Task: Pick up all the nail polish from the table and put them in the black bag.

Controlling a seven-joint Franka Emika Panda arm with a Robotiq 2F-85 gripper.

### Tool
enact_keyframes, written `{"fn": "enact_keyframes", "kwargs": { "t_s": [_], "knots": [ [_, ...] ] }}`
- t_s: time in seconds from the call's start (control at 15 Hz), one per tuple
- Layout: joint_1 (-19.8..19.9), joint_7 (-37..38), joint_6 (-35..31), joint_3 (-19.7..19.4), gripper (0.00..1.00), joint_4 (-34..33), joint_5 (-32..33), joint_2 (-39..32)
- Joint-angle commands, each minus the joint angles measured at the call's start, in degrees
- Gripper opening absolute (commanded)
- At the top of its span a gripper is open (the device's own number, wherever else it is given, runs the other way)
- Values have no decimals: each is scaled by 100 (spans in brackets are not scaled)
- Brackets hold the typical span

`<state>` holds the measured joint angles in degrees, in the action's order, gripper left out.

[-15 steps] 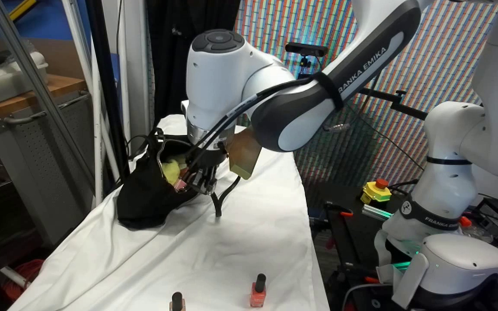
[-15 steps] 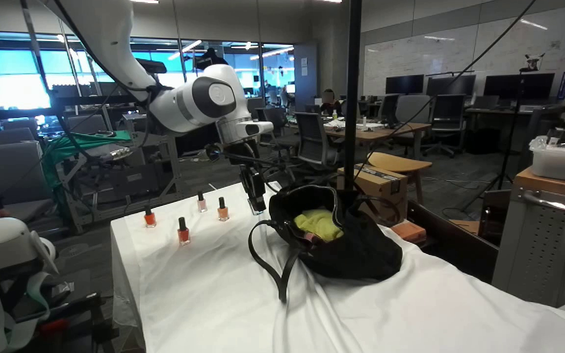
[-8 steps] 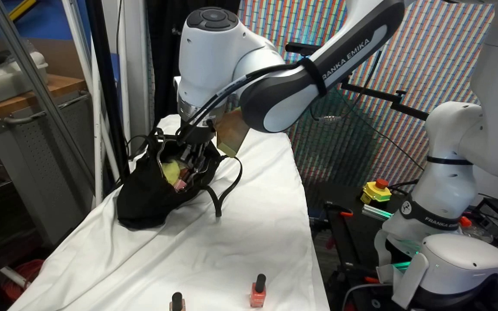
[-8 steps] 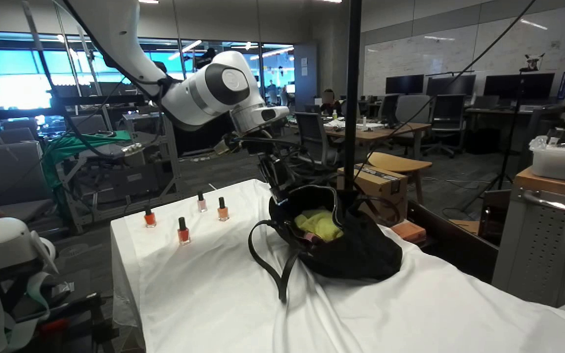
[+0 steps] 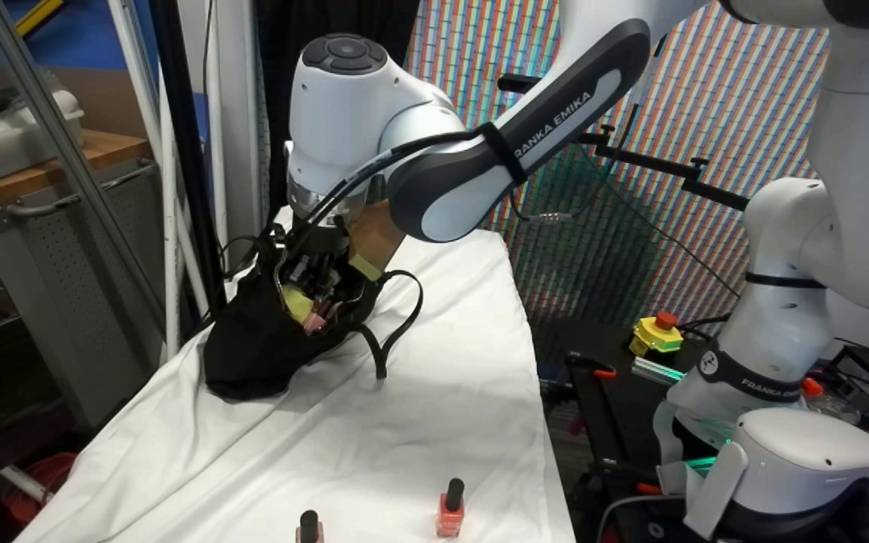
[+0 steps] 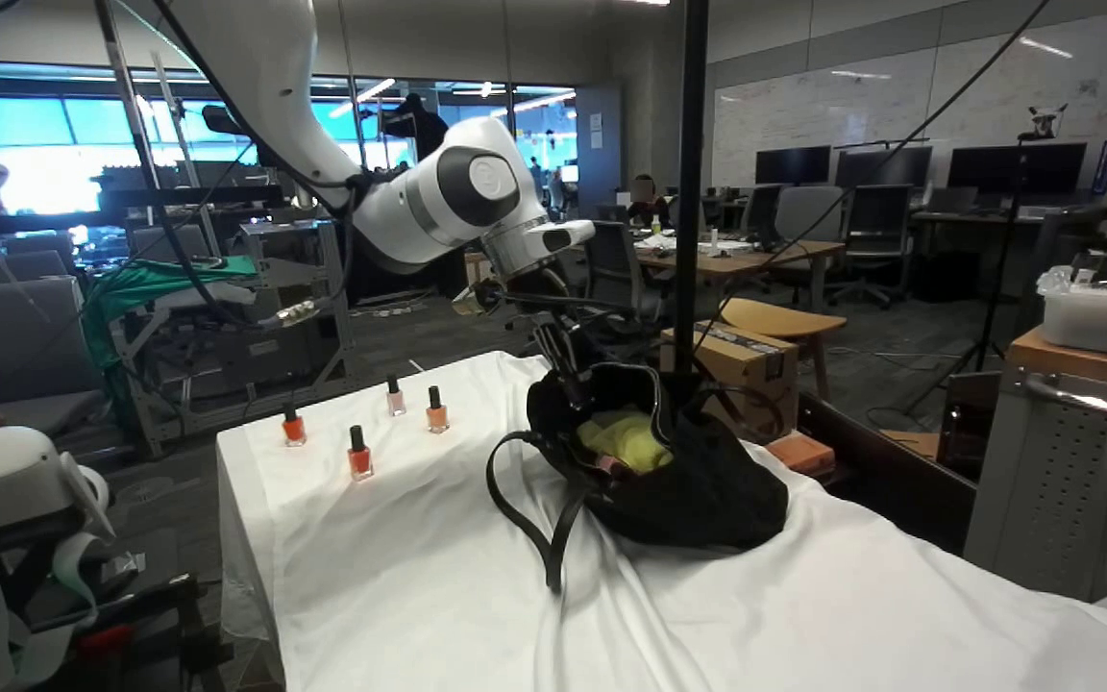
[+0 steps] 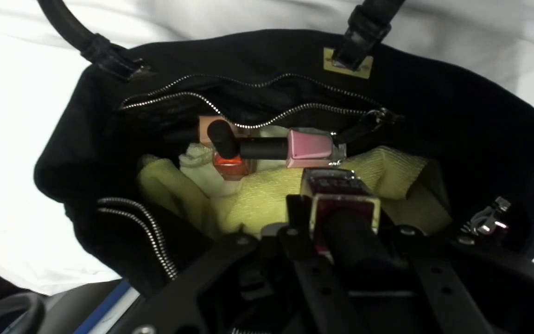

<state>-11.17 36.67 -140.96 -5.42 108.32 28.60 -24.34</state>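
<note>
Dark red nail polish [image 7: 334,195] with a black cap is pinched between the two fingers of the gripper [image 7: 343,218], held at the open mouth of the black bag [image 5: 253,354]; whether it sits below the rim is hard to tell. Beneath it, crumpled yellow-green cloth [image 7: 267,199] spreads across the bag's middle. Between that cloth and a zipped inner pocket [image 7: 248,99], a pink bottle [image 7: 308,148] lies on its side, its cap reaching the cap of a red-orange bottle [image 7: 232,169] tilted toward the camera; a peach bottle [image 7: 206,130] is partly hidden behind them. The bag slouches near the long edge of the white-draped table [image 5: 449,392] that lies away from the robot's base [image 5: 812,467], and a loop handle [image 6: 554,562] trails onto the surface. Apart from it, towards the corner at the far end on the base side in an exterior view, stand a red bottle [image 6: 360,462], a coral bottle [image 6: 436,418], a scarlet bottle [image 6: 294,430] and a pale pink bottle [image 6: 396,403], all upright and capped in black. Past the table are a cardboard box [image 6: 746,380], a wooden desk [image 6: 765,258] and dark monitors [image 6: 792,165].
</note>
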Motion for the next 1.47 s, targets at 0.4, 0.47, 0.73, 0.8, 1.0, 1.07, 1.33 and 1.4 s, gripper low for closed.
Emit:
{"fn": "enact_keyframes", "kwargs": {
  "t_s": [0.4, 0.47, 0.73, 0.8, 1.0, 1.07, 1.33, 1.4],
  "knots": [
    [-84, -98, -139, -52, 92, -239, -253, -233],
    [-99, -67, -105, -56, 98, -201, -257, -197],
    [-135, -153, 104, -7, 100, 47, -300, 11],
    [-149, -134, 104, -9, 100, 132, -287, 76],
    [-192, -94, 109, -8, 100, 528, -227, 393],
    [-198, -99, 91, 5, 100, 693, -212, 518],
    [-109, -472, 144, 221, 100, 1466, -323, 1164],
    [-95, -560, 146, 272, 100, 1690, -336, 1340]
  ]
}}
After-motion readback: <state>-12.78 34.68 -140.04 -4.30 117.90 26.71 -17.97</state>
